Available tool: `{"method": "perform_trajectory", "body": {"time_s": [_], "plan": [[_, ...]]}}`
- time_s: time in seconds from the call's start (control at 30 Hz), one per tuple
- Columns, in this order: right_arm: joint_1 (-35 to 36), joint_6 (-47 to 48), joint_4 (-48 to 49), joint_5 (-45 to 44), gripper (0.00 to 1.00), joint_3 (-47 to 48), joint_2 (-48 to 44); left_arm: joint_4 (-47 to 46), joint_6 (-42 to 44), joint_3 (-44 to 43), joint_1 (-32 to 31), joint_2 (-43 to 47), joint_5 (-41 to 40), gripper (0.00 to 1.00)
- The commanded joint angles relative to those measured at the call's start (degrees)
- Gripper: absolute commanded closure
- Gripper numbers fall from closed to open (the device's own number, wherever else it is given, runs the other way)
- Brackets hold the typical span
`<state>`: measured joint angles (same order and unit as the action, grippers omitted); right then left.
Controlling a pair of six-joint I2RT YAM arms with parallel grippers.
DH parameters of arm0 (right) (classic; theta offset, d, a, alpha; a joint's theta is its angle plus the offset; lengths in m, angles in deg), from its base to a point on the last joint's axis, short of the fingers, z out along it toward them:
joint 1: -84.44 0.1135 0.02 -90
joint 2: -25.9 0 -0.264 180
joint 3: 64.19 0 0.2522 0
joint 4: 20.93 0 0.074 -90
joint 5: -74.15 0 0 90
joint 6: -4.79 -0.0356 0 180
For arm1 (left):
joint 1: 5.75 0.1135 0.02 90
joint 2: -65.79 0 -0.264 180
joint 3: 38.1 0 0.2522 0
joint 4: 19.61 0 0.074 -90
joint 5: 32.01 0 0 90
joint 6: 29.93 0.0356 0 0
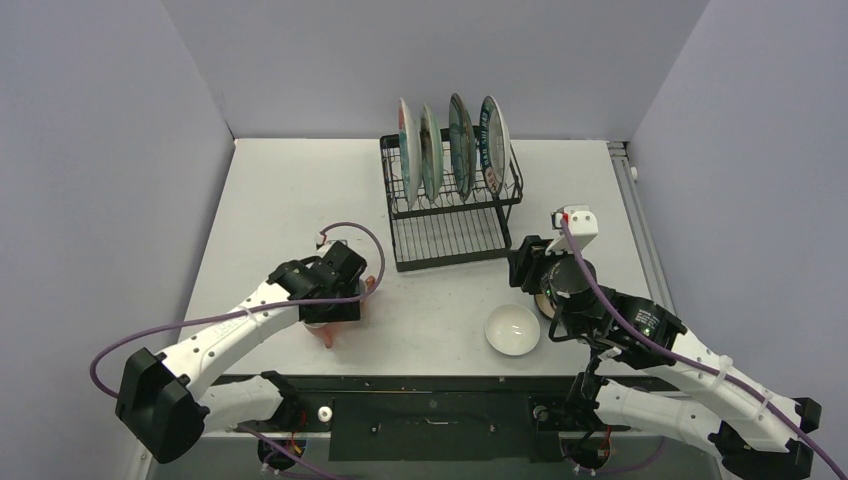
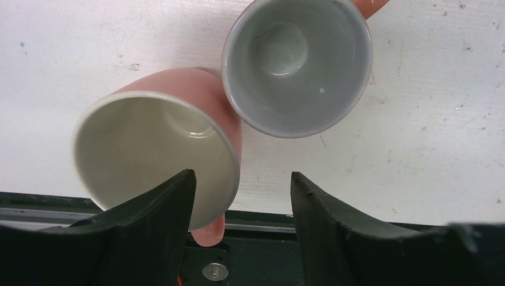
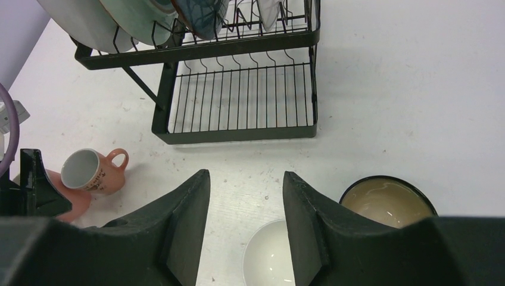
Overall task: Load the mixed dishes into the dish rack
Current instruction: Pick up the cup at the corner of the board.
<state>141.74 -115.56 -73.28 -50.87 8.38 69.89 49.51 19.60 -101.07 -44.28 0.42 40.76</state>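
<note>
Two pink mugs stand side by side at the front left of the table. In the left wrist view one is tilted with a cream inside (image 2: 149, 149); the other has a grey-white inside (image 2: 298, 65). My left gripper (image 2: 241, 176) is open right over the tilted mug, its left finger in front of the mug's mouth and the near rim wall between the jaws. It shows in the top view (image 1: 335, 315) too. My right gripper (image 3: 245, 174) is open and empty above the white bowl (image 3: 268, 257), beside the dark brown-gold bowl (image 3: 387, 202). Several plates (image 1: 495, 135) stand upright in the black dish rack (image 1: 450, 238).
The rack's flat lower tray (image 3: 238, 107) holds nothing. The white bowl (image 1: 513, 329) sits near the table's front edge. The dark bowl (image 1: 552, 297) is mostly hidden under my right arm in the top view. Grey walls close off the left, back and right.
</note>
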Motion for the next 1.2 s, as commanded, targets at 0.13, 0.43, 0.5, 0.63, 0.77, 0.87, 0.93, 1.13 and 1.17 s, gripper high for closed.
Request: {"method": "perform_trajectory", "body": {"time_s": [0.13,0.43,0.5,0.63,0.77,0.87,0.93,1.13,1.17], "plan": [[-0.7,-0.6,0.6,0.7,0.57,-0.4,0.0,-3.5,1.8,0.0,0.5,-2.3,-0.5,0.56],[-0.8,-1.6,0.6,1.0,0.6,-0.7,0.2,-4.8,2.8,0.4,1.1,-4.4,0.4,0.68],[-0.8,-1.7,0.5,1.0,0.6,-0.7,0.3,-5.1,3.0,0.4,1.2,-5.0,0.6,0.71],[-0.8,-1.7,0.3,0.9,0.61,-0.6,0.3,-5.4,3.5,0.3,1.4,-5.9,1.0,0.83],[-0.8,-1.9,0.0,1.1,0.62,-0.9,-0.1,-5.8,3.8,0.2,1.6,-6.4,1.2,0.95],[-0.8,-1.8,-0.2,1.1,0.63,-1.0,-0.5,-5.8,3.8,0.2,1.7,-6.3,1.5,1.0],[-0.8,-1.9,-0.2,1.1,0.63,-1.0,-0.5,-5.9,3.8,0.4,1.7,-5.9,1.8,1.0],[-0.8,-2.2,-0.1,1.7,0.64,-1.0,-0.4,-4.4,3.5,-0.5,1.7,-4.4,2.4,1.0],[-0.8,-2.2,-0.2,1.7,0.64,-1.1,-0.5,-3.8,3.3,-0.7,1.7,-4.2,2.5,1.0]]}}
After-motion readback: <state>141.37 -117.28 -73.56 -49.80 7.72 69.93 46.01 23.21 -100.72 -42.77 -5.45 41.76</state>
